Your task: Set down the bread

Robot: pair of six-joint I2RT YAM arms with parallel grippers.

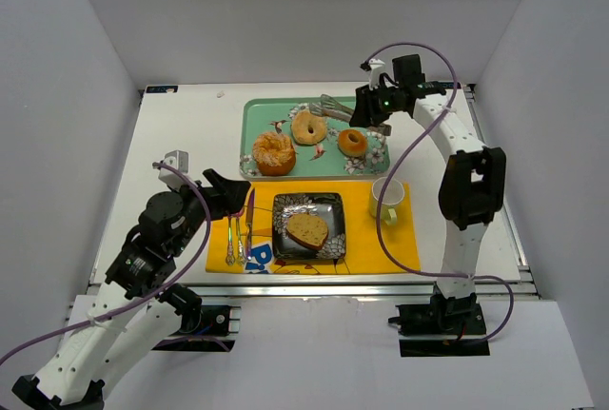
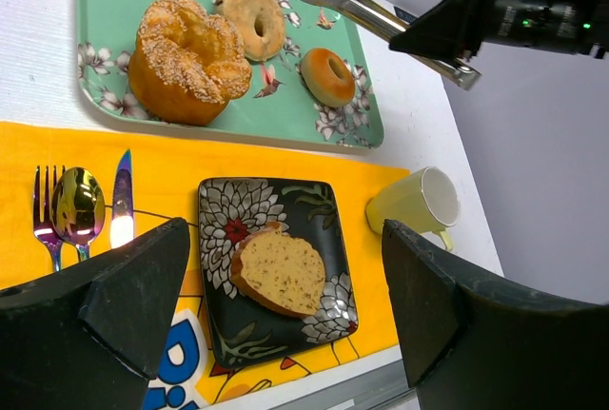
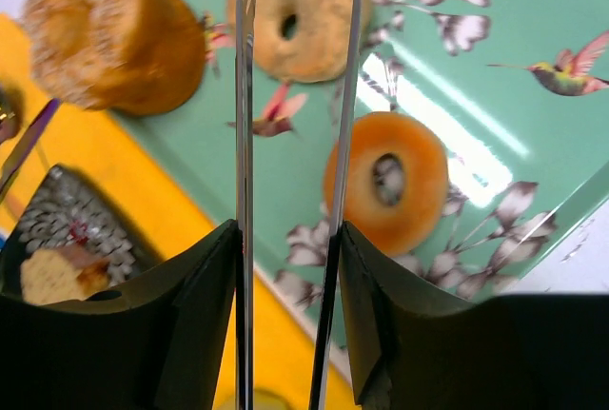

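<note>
A slice of bread [image 1: 307, 230] lies on the black flowered plate [image 1: 335, 208] on the yellow mat; it also shows in the left wrist view [image 2: 281, 270] and the right wrist view [image 3: 57, 272]. My right gripper [image 1: 373, 111] is shut on metal tongs [image 1: 335, 108] and holds them above the green tray [image 1: 249, 123]. The tong arms [image 3: 244, 96] stand apart, empty, over the small orange bagel [image 3: 385, 180]. My left gripper [image 2: 285, 320] is open and empty, above the cutlery left of the plate.
The tray holds a sugared bun [image 1: 274, 152], a pale bagel [image 1: 308, 127] and the orange bagel [image 1: 353, 142]. A yellow mug [image 1: 387, 199] stands right of the plate. A fork, spoon [image 2: 78, 206] and knife [image 2: 123, 199] lie left of the plate.
</note>
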